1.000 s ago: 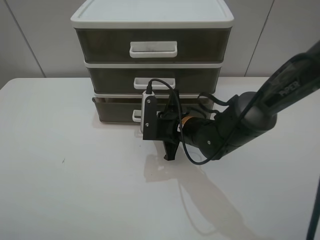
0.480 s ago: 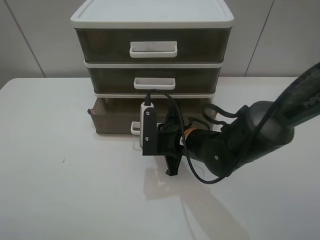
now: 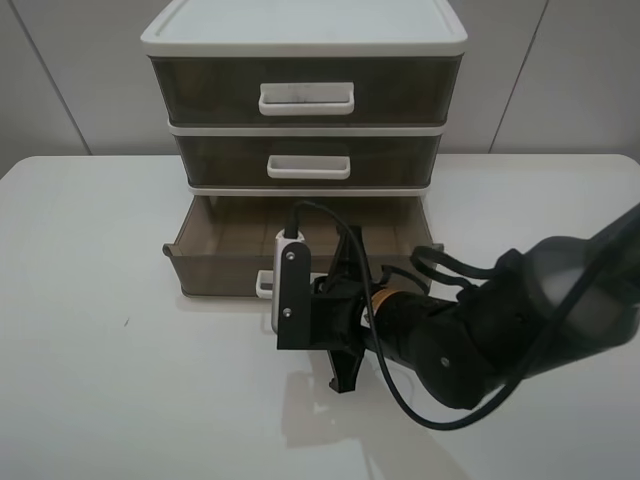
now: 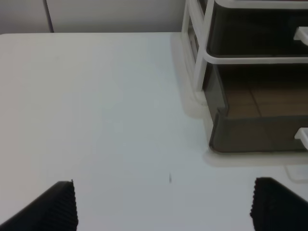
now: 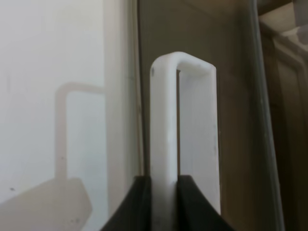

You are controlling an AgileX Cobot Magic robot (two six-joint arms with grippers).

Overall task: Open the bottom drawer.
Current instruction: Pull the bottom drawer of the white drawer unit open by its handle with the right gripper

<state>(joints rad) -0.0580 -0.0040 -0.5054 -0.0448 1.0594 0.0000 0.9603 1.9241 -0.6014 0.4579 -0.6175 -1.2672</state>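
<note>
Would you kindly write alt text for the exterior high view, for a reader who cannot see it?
The black right arm has its tool shut on the white handle of the bottom drawer, which stands partway out of a three-drawer cabinet on a white table. The middle drawer and top drawer are shut.

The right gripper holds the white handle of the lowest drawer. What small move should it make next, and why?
Probably a short straight pull away from the white-framed drawer cabinet: the right gripper is shut on the thin white loop handle, and the smoky translucent plastic bottom drawer is only partly out.
</note>
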